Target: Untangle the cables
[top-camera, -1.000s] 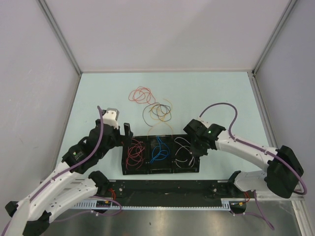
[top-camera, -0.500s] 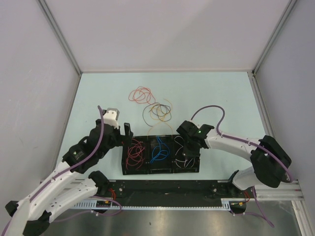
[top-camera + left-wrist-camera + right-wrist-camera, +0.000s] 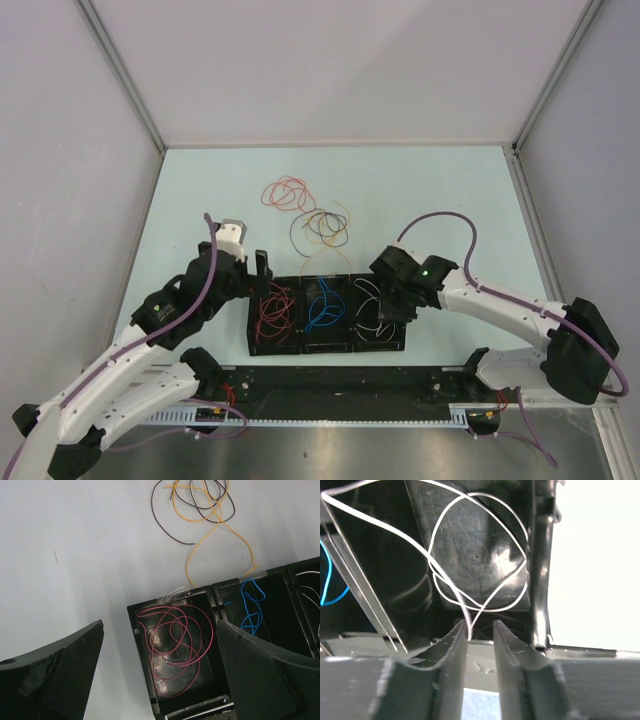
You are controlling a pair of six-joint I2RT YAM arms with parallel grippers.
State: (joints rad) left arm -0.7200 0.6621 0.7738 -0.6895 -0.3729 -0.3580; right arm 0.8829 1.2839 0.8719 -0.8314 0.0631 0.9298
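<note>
Grey walls (image 3: 60, 150) closed the pale tabletop (image 3: 440, 190) on three sides, with much free room behind the black tray (image 3: 325, 349). At left, the left claw (image 3: 160, 625) hung wide and held nothing, high above the back left corner of the tray's left compartment, where the red cable (image 3: 175, 645) lay coiled. The blue cable (image 3: 252, 605) lay in the middle one. Two loose knots (image 3: 320, 228) rested behind the tray. At right, the right claw (image 3: 480, 624) was narrow. The white cable (image 3: 434, 540) ran into its gap, but I cannot tell if it gripped.
</note>
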